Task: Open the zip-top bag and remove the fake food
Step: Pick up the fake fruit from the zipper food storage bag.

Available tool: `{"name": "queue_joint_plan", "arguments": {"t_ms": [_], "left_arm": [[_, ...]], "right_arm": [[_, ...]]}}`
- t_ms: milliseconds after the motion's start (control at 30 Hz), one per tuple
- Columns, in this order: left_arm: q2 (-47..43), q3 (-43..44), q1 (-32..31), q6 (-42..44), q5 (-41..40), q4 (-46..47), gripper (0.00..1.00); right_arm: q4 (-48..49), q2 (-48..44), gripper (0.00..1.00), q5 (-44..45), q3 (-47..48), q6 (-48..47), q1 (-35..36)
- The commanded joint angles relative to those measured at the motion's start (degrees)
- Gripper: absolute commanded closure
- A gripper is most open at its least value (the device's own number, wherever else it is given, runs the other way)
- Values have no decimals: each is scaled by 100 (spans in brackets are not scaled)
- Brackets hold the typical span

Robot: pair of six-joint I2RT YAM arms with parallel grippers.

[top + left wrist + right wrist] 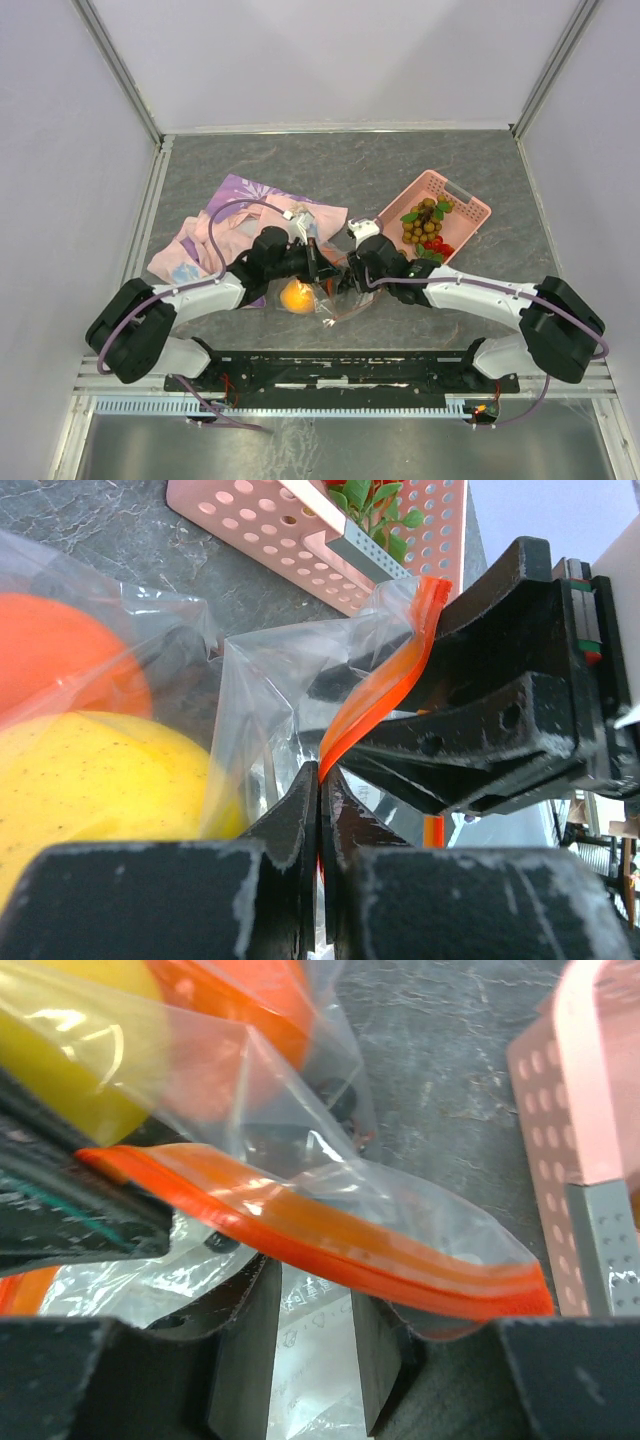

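On a dark marbled tabletop [480, 300], the zip-top bag [318, 300] is lying at centre frame between the arms. The left gripper [320, 815] is pinching its orange zip strip [385, 695], while the right gripper [310, 1350] is standing spread around clear plastic (a yellow fruit [90, 790] and an orange [55, 650] are sitting inside).

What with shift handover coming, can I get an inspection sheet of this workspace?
Surface: dark marbled table.
Job's things: zip-top bag holding a yellow fruit and an orange; grapes in the pink basket.
Clutter: patterned cloth beside the bag.
Grippers: left gripper shut on the bag's zip strip; right gripper open, astride the bag's mouth.
Cables: purple cables along both arms.
Surroundings: pale walls, metal frame.
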Motion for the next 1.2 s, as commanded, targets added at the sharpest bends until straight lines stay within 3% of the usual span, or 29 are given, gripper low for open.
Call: {"name": "queue_joint_plan", "arguments": {"t_ms": [0, 200, 500, 800, 1167], "left_arm": [[187, 59, -27, -195, -215, 408, 97], [327, 105, -35, -191, -244, 452, 97], [419, 154, -67, -169, -248, 488, 97], [432, 144, -77, -186, -275, 524, 97], [447, 112, -79, -203, -315, 563, 97]], "right_arm": [[876, -230, 59, 1026, -329, 733, 22], [1523, -400, 60, 1735, -824, 1468, 21], [2509, -623, 57, 1131, -1236, 1947, 18], [2564, -364, 52, 715, -1181, 2165, 18], [2530, -106, 48, 1003, -1300, 2983, 17]]}}
